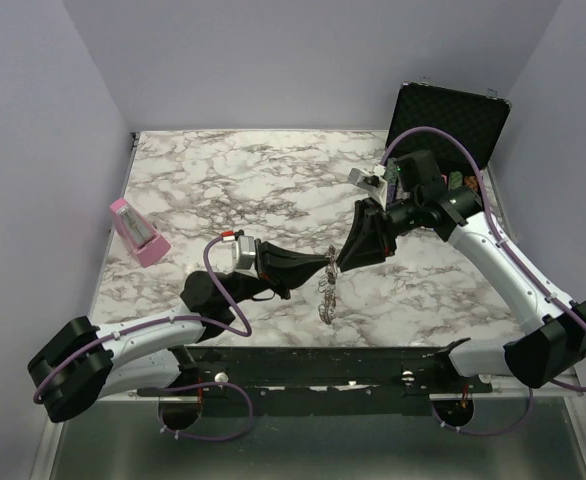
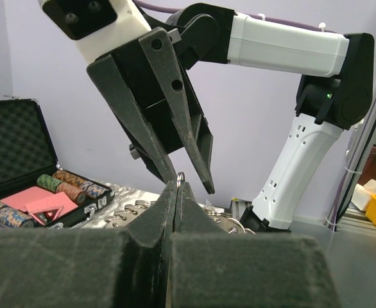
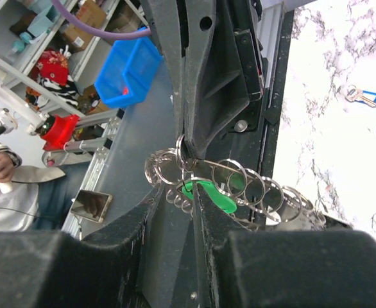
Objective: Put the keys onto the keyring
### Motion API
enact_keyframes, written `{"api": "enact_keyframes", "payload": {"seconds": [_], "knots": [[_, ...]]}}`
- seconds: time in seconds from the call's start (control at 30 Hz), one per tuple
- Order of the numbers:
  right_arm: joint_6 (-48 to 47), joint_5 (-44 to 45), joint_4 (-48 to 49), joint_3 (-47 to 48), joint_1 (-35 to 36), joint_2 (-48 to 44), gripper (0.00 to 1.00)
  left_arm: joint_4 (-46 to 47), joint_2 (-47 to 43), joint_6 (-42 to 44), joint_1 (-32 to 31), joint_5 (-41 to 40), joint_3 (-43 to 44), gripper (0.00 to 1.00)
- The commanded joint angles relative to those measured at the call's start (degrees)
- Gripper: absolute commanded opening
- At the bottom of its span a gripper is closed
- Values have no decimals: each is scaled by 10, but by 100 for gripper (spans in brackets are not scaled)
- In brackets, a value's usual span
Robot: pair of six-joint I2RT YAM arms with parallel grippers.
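So both arms meet in the middle of the marble table, a bit toward the near edge. The left gripper has its fingers pressed flat together, and they're pinching one small loop at the top end of the keyring. That loop just pokes out above the fingertips in the left wrist view.

From the overhead camera, the rest of the keyring dangles straight down from that pinch as a short string of linked loops, with the lower end well above the tabletop.

The right gripper comes in from the far right and points its tips right at the same spot. Its fingers are spread a little. One tip sits just beside the pinched loop and the other is off to the side with open air between them.

In the right wrist view, the ring chain runs across just past those fingers, with a green key lying against it. I can't tell if that key is actually threaded on.

A blue key lies alone on the marble, well apart from both grippers.

At the far right is an open black case with poker chips inside, and a pink object sits at the left edge.
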Motion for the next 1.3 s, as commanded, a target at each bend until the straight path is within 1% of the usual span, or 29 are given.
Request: {"api": "enact_keyframes", "payload": {"seconds": [0.0, 0.1, 0.2, 0.3, 0.33, 0.43, 0.63, 0.9, 1.07, 1.17, 1.27], "knots": [[43, -28, 48, -11, -4, -16, 28, 54, 2, -10, -4, -19, 1, 0], [57, -26, 60, -16, -4, -17, 21, 52, 4, -10, -4, -21, 2, 0], [89, -20, 86, -28, -4, -19, 6, 57, 8, -12, -5, -22, 2, 0], [104, -6, 104, -36, -4, -22, 1, 76, 9, -16, -5, -25, -3, 0], [115, -5, 112, -40, -5, -24, 0, 85, 12, -18, -5, -27, -3, 0], [150, -11, 142, -53, -5, -24, 0, 112, 22, -25, -5, -26, -3, 0], [290, -51, 274, -107, -4, -28, 0, 184, 48, -38, -5, -17, 1, 0], [341, -43, 333, -141, -4, -39, 1, 185, 48, -38, -5, -10, 15, 0], [341, -40, 337, -138, -6, -42, 6, 185, 49, -36, -5, -10, 12, 0], [320, -41, 310, -119, -15, -43, 15, 178, 44, -33, -5, -13, 2, 0], [239, -28, 224, -76, -29, -39, 26, 153, 30, -25, -5, -13, -6, 0]]}}
